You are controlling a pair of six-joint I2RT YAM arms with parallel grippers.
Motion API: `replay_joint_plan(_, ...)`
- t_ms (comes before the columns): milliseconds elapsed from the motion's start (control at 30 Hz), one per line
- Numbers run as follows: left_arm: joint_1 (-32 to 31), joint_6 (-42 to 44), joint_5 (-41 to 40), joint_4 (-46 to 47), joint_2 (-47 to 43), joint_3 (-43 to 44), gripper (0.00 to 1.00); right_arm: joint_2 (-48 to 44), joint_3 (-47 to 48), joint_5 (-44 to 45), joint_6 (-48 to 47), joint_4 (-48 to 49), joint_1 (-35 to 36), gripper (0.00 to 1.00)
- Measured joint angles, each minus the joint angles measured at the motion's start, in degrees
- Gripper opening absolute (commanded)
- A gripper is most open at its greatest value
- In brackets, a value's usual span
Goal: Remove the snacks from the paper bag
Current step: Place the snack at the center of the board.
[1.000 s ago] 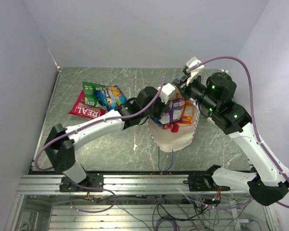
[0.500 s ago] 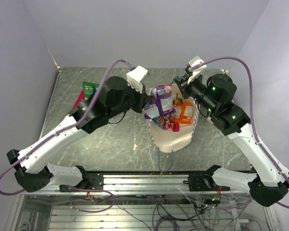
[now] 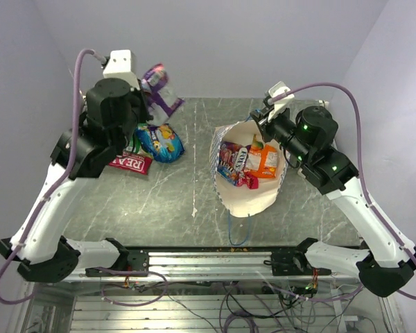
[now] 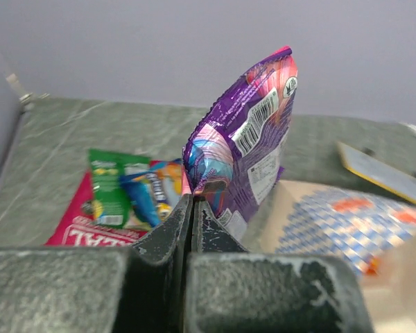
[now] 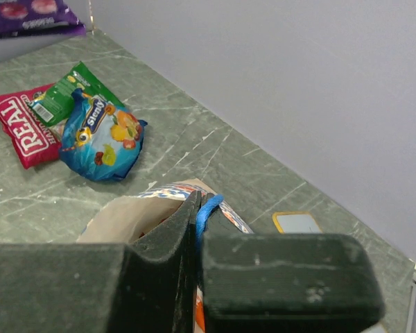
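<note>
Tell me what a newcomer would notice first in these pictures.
The purple packet stands out first, pinched in the left gripper and held high over the far left of the table. Next is the paper bag, lying open mid-table with more packets inside and the right gripper shut on its far handle. A red packet and a blue packet lie on the table at far left.

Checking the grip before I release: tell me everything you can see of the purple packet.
Glossy purple packet, pink and blue artwork, white barcode panel, crinkled foil-like film. It stands upright, pinched at its lower edge by the shut left gripper, held in the air; nothing else touches it.
</note>
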Motion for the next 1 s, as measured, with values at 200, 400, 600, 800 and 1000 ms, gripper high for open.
replay_joint_plan(200,15.0,-8.5,0.1,-1.7,8.7,-1.3,0.07,2.0,0.7,0.0,-1.6,-0.2,0.0,0.0)
replay_joint_plan(400,29.6,-18.4,16.3,0.9,17.7,-9.9,0.07,2.3,1.1,-0.1,-2.6,-0.6,0.0,0.0)
replay_joint_plan(600,38.7,-22.9,29.4,9.2,24.9,-17.4,0.07,2.3,1.2,-1.5,-2.4,-1.2,0.0,0.0)
replay_joint_plan(800,42.8,-23.8,37.4,14.9,30.4,-19.5,0.07,2.3,1.3,-2.0,-2.4,-1.9,0.0,0.0)
replay_joint_plan(1000,45.2,-22.7,37.9,13.9,32.6,-19.5,0.07,2.2,1.3,-1.9,-2.4,-2.3,0.0,0.0)
